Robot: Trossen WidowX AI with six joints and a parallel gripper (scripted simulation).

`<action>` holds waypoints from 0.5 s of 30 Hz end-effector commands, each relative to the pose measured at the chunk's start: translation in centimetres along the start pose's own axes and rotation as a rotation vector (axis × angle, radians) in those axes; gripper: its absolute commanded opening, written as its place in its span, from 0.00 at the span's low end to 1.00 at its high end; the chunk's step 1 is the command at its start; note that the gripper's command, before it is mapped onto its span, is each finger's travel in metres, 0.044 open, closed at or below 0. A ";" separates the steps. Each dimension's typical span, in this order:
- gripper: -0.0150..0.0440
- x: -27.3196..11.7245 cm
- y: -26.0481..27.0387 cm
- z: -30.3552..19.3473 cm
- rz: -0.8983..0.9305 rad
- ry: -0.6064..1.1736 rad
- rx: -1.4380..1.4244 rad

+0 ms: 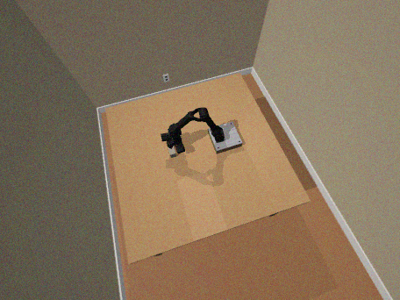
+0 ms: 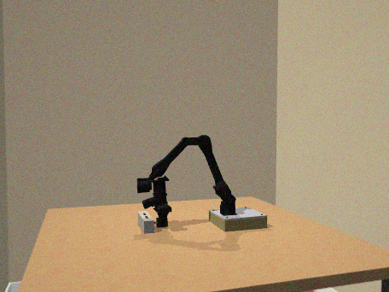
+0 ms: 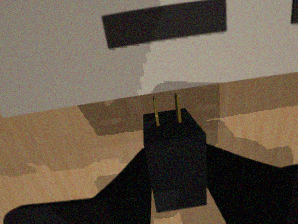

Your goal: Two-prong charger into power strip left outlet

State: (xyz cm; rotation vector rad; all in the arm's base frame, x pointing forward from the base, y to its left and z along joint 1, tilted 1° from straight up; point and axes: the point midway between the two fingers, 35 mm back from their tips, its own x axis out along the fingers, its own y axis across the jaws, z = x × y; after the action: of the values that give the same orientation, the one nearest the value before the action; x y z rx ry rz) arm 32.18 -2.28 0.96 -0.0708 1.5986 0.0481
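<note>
My gripper (image 1: 181, 149) (image 2: 162, 223) (image 3: 170, 150) is shut on the black charger (image 3: 177, 172), a block between the fingers in the wrist view. Its two thin brass prongs (image 3: 178, 110) point up the picture, and their tips appear at or just short of the near edge of the power strip. In the exterior view the grey-white power strip (image 1: 173, 153) (image 2: 148, 225) (image 3: 50, 55) stands on the table just left of the gripper, with dark openings on top. A dark rectangular recess (image 3: 165, 24) shows on it in the wrist view, above the prongs, and part of another at the right edge. Contact cannot be told.
The arm's base stands on a grey-topped block (image 1: 232, 137) (image 2: 246, 223) to the right of the strip and gripper. The wooden table (image 1: 153, 210) (image 2: 107, 265) carries both. A wall outlet (image 1: 166, 78) is on the back wall.
</note>
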 end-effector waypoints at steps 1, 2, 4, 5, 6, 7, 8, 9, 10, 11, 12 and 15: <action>0.25 -0.1 -0.1 0.2 -0.004 -0.002 -0.004; 0.25 -0.1 -0.1 0.2 -0.004 -0.002 -0.004; 0.25 -0.1 -0.1 0.2 -0.004 -0.002 -0.004; 0.25 -0.1 -0.1 0.2 -0.004 -0.002 -0.004; 0.25 -0.1 -0.1 0.3 -0.004 -0.002 -0.004; 0.25 -0.1 -0.1 0.3 -0.004 -0.002 -0.004; 0.25 -0.1 -0.1 0.3 -0.004 -0.002 -0.004; 0.25 -0.1 -0.1 0.3 -0.004 -0.002 -0.004; 0.25 -0.1 -0.1 0.3 -0.004 -0.002 -0.004; 0.25 -0.1 -0.1 0.3 -0.004 -0.002 -0.004; 0.25 -0.1 -0.1 0.4 -0.004 -0.002 -0.004; 0.25 -0.1 -0.1 0.4 -0.004 -0.002 -0.004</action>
State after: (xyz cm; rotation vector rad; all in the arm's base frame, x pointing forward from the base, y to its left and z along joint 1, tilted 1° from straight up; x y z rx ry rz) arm 32.43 -2.30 1.01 -0.0710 1.5983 0.0482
